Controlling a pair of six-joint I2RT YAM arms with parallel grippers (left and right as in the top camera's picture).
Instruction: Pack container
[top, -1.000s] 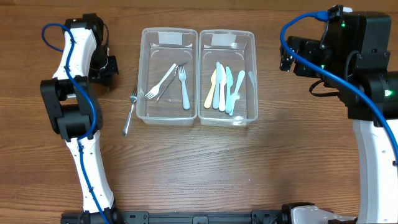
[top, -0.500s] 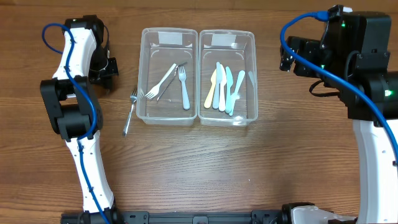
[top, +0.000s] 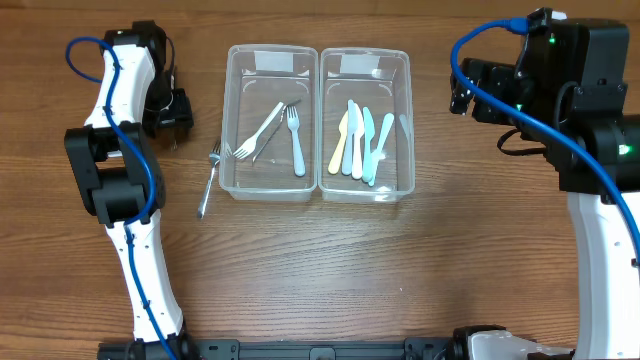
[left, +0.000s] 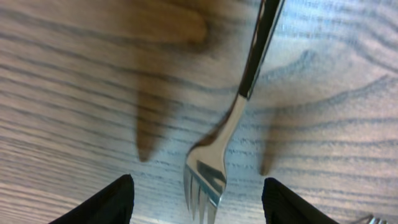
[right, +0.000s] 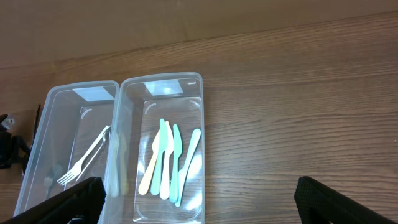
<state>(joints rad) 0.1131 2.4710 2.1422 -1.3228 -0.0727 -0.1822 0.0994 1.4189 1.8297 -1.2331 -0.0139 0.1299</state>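
Wooden table (top: 400, 270) — bare grain over most of the overhead view. My arms stand at its flanks, the left one reaching up toward 10 o'clock, the right one bulking at 2 o'clock.

Two clear containers sit side by side at 12 o'clock, long walls touching. The left container (top: 270, 178) holds white forks (top: 295, 140). I count at least two, one lying diagonal and one nearly straight. The right container (top: 393, 95) holds pastel knives (top: 358, 140) (yellow, mint, pale blue) lying roughly parallel.

The metal fork (top: 208, 180) lies flat on the table on the 9 o'clock side of the left container, close beside its wall. Tines point toward 12, handle toward 6. Whether the tines touch the wall I cannot tell.

My left gripper (top: 172, 108) hangs near that fork, at about 10 o'clock from it. Its fingers are partly open and closing, with another fork between them. In the wrist view the other fork's tines show between my two fingertips (left: 106, 202), and finger shadows fall on the wood either side of the neck.

My right gripper (right: 199, 205) is spread wide, and empty — well apart from the containers, only the right one framed between its tips.
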